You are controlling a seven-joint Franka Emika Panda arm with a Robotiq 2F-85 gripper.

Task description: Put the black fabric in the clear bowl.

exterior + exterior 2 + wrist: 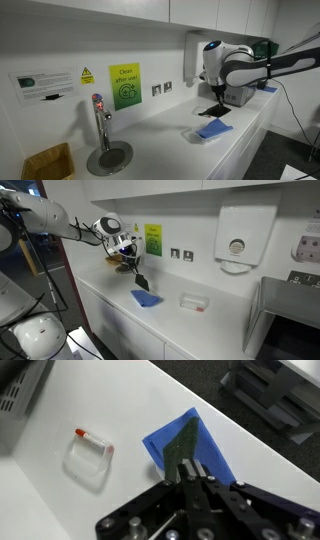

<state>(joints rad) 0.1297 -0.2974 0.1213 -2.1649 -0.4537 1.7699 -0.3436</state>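
I am working in what looks like a small office kitchen. I see a long white counter (pixel 160 135) with a metal tap (pixel 99 118) over a round drain (pixel 108 157). On the wall are a paper towel box (pixel 237 238), plug sockets (pixel 181 253), a green sign (pixel 124 86) and a yellow warning sticker (pixel 86 75).

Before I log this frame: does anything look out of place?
Only one thing: a small red-tipped object sits at the rim of the clear bowl. The black fabric hangs from the jaws, over the blue cloth.
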